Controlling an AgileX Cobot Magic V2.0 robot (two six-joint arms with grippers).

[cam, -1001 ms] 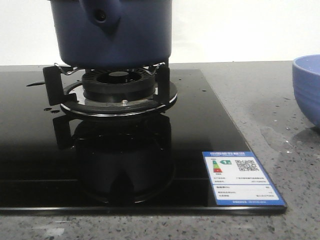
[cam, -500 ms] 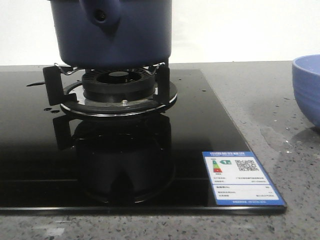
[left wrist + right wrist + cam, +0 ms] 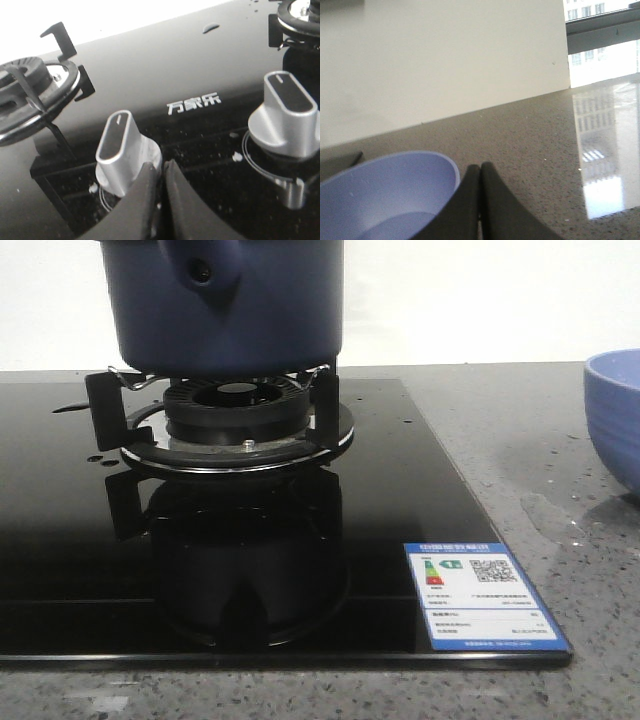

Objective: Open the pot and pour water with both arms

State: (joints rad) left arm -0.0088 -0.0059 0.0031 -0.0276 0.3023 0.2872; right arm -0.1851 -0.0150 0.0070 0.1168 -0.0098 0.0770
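Note:
The dark navy-blue pot [image 3: 250, 310] stands on the gas burner's black supports [image 3: 240, 415], its pointed handle mount with a screw hole [image 3: 203, 273] facing me; its top is cut off, so no lid shows. Neither arm shows in the front view. My left gripper [image 3: 160, 167] is shut and empty, its tips just beside a silver stove knob [image 3: 122, 150] on the black glass hob. My right gripper [image 3: 480, 170] is shut and empty above the speckled counter, right next to the light blue bowl [image 3: 385, 195].
The light blue bowl also shows at the right edge of the front view [image 3: 615, 415]. A second silver knob [image 3: 285, 117] and another burner [image 3: 30, 95] show in the left wrist view. A blue energy label [image 3: 480, 595] sticks on the hob's front right corner. A cream wall stands behind the counter.

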